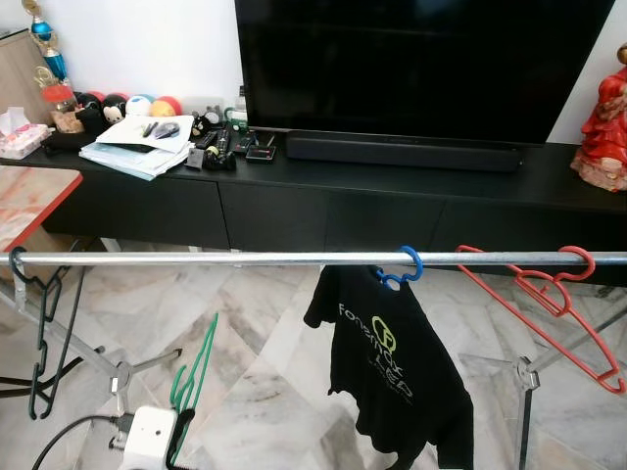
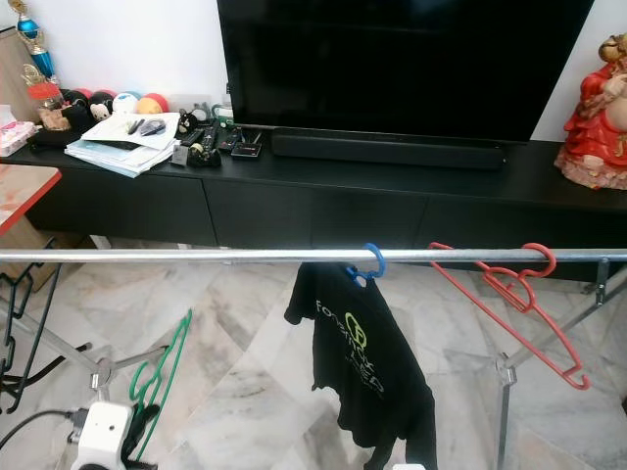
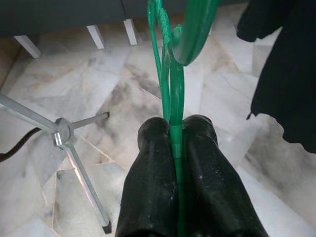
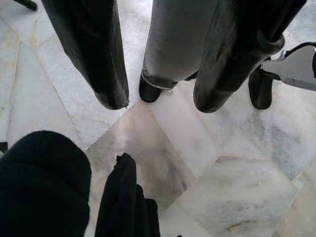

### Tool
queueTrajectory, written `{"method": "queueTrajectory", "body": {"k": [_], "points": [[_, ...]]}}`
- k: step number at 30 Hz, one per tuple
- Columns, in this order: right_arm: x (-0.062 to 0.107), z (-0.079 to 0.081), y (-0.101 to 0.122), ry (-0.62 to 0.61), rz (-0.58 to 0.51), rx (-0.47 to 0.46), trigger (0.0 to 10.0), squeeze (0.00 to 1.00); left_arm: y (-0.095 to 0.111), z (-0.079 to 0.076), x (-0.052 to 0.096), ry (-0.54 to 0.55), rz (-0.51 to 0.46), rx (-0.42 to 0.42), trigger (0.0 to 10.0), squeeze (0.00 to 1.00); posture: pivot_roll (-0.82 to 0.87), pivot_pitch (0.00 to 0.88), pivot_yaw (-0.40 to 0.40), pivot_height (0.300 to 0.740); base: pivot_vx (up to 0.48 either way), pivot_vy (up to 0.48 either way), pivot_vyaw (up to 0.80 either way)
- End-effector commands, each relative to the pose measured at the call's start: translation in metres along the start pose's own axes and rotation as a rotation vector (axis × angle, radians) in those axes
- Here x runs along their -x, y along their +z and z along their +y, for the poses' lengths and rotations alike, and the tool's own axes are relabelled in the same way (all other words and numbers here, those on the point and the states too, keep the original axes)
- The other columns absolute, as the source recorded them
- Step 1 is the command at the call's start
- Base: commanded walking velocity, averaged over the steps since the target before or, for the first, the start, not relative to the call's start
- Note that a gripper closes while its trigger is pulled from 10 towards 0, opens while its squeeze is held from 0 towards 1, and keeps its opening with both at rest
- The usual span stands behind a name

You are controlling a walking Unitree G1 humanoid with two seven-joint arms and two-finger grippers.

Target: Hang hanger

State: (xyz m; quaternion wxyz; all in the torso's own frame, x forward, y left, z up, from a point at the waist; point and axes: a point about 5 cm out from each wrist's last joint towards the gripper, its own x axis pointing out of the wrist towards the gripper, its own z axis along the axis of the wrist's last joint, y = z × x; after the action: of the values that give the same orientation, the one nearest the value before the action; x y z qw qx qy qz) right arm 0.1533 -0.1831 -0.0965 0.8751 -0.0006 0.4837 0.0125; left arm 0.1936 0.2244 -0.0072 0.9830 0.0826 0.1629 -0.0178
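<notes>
The left gripper [image 3: 173,136] sits low at the near left, below the rail [image 1: 294,258], fingers clenched on the green hanger [image 1: 193,377]. The right gripper [image 4: 153,103] hangs spread open over the floor.

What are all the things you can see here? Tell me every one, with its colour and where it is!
Rail: one, silver, running across the room in front.
Green hanger: one, green, below the rail, held in the left tool.
Blue hanger: one, blue, hooked on the rail, carrying the T-shirt.
T-shirt: one, black with green print, hanging under the rail.
Red hanger: one, red, on the rail's right end.
Dark hanger: one, dark, on the rail's left end.
TV: one, black, on the cabinet.
Soundbar: one, black, under the TV.
Cabinet: one, black, by the wall.
Papers: a stack, white, on the cabinet's left.
Figurine: one, red, on the cabinet's right.
Left tool: black fingers shut on the green hanger.
Right tool: black fingers apart, over the marble floor.
</notes>
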Motion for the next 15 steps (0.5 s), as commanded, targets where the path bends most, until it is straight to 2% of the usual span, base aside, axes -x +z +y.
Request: {"method": "queueTrajectory", "body": {"k": [1, 10, 15], "points": [[0.0011, 0.0007, -0.0061, -0.004, 0.014, -0.017, 10.0, 0.00, 0.0097, 0.0061, -0.0022, 0.014, -0.035, -0.005, 10.0, 0.00, 0.03, 0.072, 0.005, 0.740, 0.000, 0.000, 0.00], [0.0010, 0.0005, -0.0052, -0.005, 0.008, -0.023, 10.0, 0.00, 0.0154, 0.0032, -0.0055, -0.008, -0.050, -0.005, 10.0, 0.00, 0.03, 0.074, 0.011, 0.740, 0.000, 0.000, 0.00], [0.0009, -0.0003, -0.0045, -0.005, 0.008, -0.023, 10.0, 0.00, 0.0129, 0.0021, -0.0018, -0.015, -0.041, 0.000, 10.0, 0.00, 0.03, 0.077, 0.010, 0.740, 0.287, 0.000, 0.00]]}}
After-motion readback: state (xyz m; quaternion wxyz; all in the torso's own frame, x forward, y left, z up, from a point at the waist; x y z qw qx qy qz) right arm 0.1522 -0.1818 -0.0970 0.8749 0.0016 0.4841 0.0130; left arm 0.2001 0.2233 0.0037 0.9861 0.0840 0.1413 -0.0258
